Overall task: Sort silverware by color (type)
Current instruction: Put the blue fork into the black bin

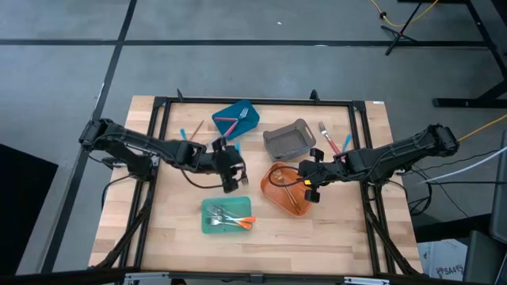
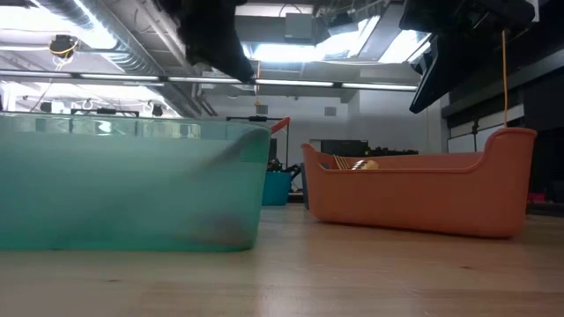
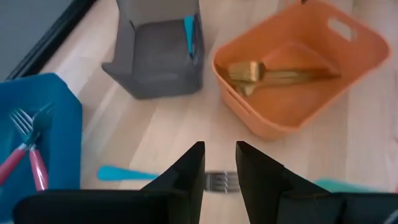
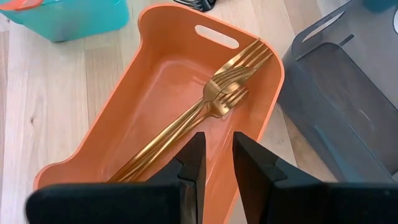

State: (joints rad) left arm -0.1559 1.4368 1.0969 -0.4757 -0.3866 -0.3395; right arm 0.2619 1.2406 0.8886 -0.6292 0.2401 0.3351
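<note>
My left gripper (image 3: 219,163) is open and hovers above a blue-handled fork (image 3: 124,173) that lies flat on the table between the bins; its tines (image 3: 221,181) show between my fingers. My right gripper (image 4: 217,158) is open and empty over the orange bin (image 4: 149,18), where gold forks (image 4: 217,93) lie on the bottom. In the high view the left gripper (image 1: 231,180) is mid-table and the right gripper (image 1: 311,188) is at the orange bin's right end. Pink-handled forks (image 3: 28,155) lie in the blue bin (image 3: 68,106). Orange-handled forks (image 1: 234,218) lie in the teal bin (image 1: 207,224).
The grey bin (image 1: 287,142) stands behind the orange bin and holds a blue-handled piece (image 3: 189,37). A loose pink-handled fork lies at the table's right. More loose utensils (image 1: 188,131) lie left of the blue bin. A black frame (image 1: 158,142) borders the table.
</note>
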